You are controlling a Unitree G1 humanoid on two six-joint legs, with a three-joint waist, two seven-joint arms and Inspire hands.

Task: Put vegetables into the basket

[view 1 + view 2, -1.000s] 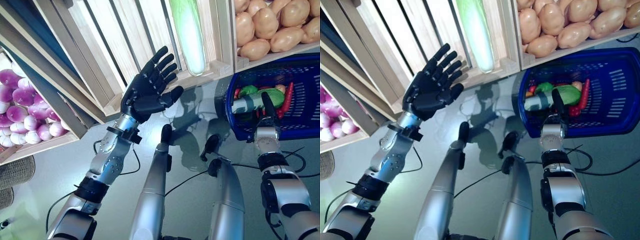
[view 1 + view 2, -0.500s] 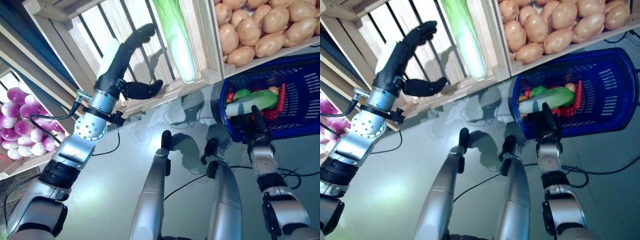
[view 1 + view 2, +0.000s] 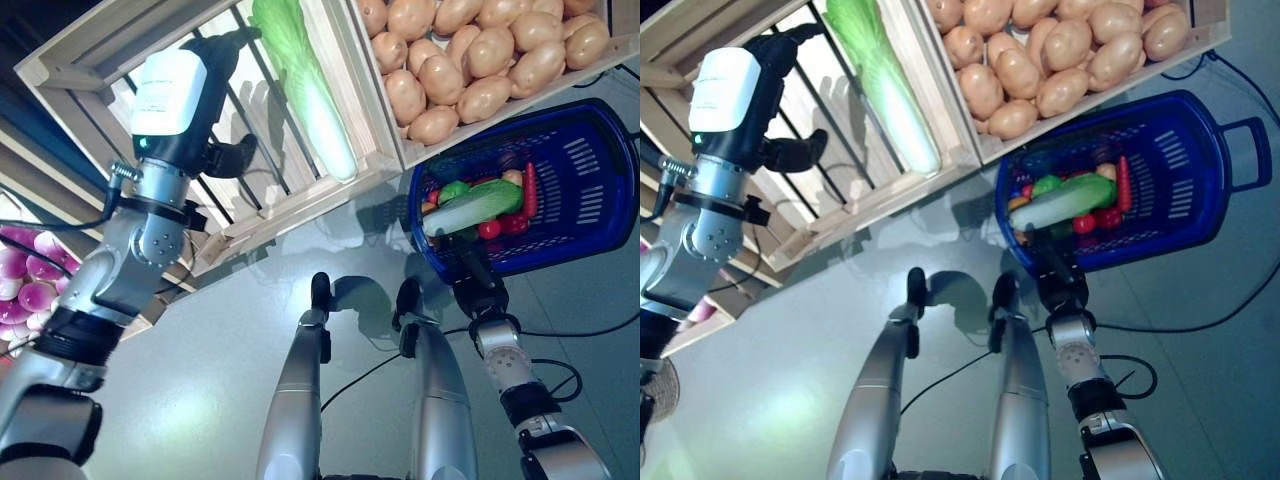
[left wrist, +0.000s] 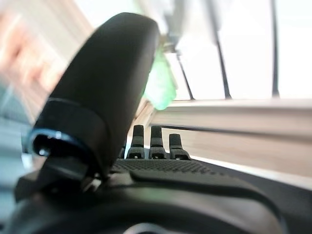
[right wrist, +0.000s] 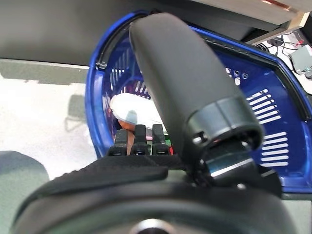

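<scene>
**Cabbage in crate, left hand raised beside it, basket partly loaded**

A long green-and-white cabbage [image 3: 305,95] is seen lying inside a slatted wooden crate [image 3: 250,205], leaf end far, white stalk end near the crate's near rail. The left hand [image 3: 185,95] is held up inside the same crate, just left of the cabbage, not touching it as far as can be made out. Its fingers are extended toward the slats and the thumb [image 3: 232,158] is spread out to the right; nothing is held.

To the right of the crate, a second wooden box filled with potatoes [image 3: 470,55] is visible. Near it, a blue basket [image 3: 1230,130] rests on the grey floor; another long green-and-white cabbage, a red chilli [image 3: 1124,185] and other small produce are already inside.

The right hand [image 3: 1052,272] is positioned at the basket's near-left rim. Its fingers are not curled. Purple-and-white turnips [image 3: 25,290] are stacked at far left.
</scene>
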